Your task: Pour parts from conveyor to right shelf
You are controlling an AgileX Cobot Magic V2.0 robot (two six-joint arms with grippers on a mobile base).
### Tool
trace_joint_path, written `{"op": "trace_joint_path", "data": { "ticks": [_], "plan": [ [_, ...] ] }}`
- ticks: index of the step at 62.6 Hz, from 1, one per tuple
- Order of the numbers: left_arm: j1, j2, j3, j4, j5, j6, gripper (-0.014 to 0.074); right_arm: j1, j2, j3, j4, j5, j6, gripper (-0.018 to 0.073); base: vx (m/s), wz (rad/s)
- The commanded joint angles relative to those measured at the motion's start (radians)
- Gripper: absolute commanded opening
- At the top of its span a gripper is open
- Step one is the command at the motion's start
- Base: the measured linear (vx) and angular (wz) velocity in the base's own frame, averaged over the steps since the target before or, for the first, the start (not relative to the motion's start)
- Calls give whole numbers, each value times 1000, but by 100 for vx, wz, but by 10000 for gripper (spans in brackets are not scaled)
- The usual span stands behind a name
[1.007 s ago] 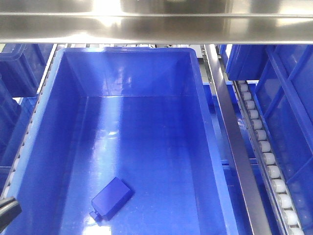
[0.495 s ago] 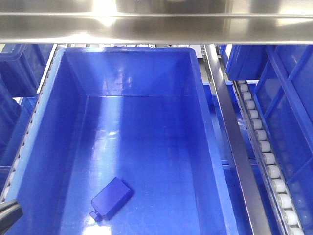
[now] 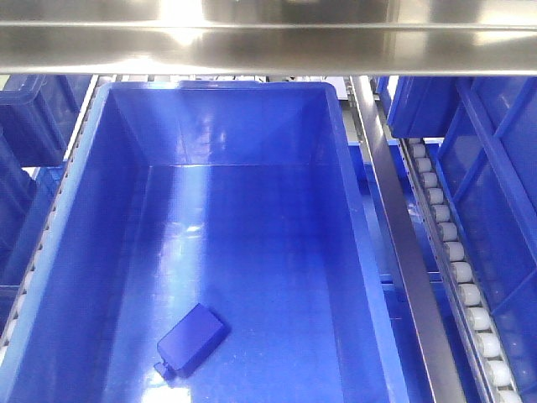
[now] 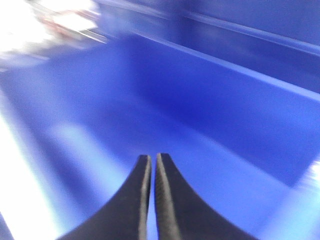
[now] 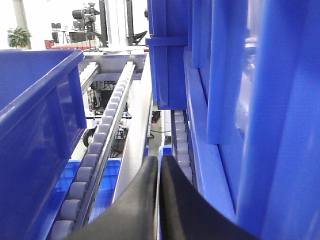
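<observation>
Both pincers pressed shut on nothing: left gripper low inside bin, right gripper outside it, beside roller track. Part already lying on bin's floor, presumably tipped in.

The steel rack held white roller tracks. A large blue bin sat on the tracks, between more blue bins on either side. One blue block lay on its floor.

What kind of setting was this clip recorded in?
Probably a factory or warehouse parts-storage area: a steel-framed flow rack with white roller tracks holding large blue plastic bins, one containing a small blue block.
</observation>
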State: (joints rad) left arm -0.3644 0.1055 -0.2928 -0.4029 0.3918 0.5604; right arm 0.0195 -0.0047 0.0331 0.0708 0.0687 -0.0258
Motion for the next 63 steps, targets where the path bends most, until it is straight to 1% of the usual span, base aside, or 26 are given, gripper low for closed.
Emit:
{"op": "trace_joint_path", "data": {
  "ticks": [1, 5, 10, 12, 17, 26, 31, 36, 42, 45, 56, 63],
  "plan": [
    [85, -16, -24, 81, -81, -116, -7, -3, 15, 15, -6, -75, -7, -9, 0, 0],
    [152, -35, -3, 157, -96, -226, -7, -3, 15, 15, -6, -75, -7, -9, 0, 0],
    [218, -49, 46, 232, -152, -355, -7, -3, 15, 15, -6, -75, -7, -9, 0, 0],
    [240, -51, 72, 255, -181, -399, -7, -3, 15, 15, -6, -75, -7, -9, 0, 0],
    [277, -55, 143, 307, -265, -476, -7, -3, 15, 15, -6, -75, -7, -9, 0, 0],
    [296, -55, 283, 374, -429, -502, -7, -3, 15, 15, -6, -75, -7, -9, 0, 0],
    [311, -58, 350, 393, -523, -531, -7, -3, 15, 15, -6, -75, -7, -9, 0, 0],
    [337, -86, 352, 424, -476, -568, -7, -3, 15, 15, -6, -75, -7, -9, 0, 0],
    [367, -140, 352, 450, -452, -580, -7, -3, 15, 15, -6, -75, -7, -9, 0, 0],
    [383, -134, 352, 460, -452, -583, -7, -3, 15, 15, -6, -75, -7, -9, 0, 0],
    [428, -134, 352, 462, -409, -590, -7, -3, 15, 15, -6, -75, -7, -9, 0, 0],
    [429, -134, 352, 462, -405, -590, -7, -3, 15, 15, -6, -75, -7, -9, 0, 0]
  ]
}}
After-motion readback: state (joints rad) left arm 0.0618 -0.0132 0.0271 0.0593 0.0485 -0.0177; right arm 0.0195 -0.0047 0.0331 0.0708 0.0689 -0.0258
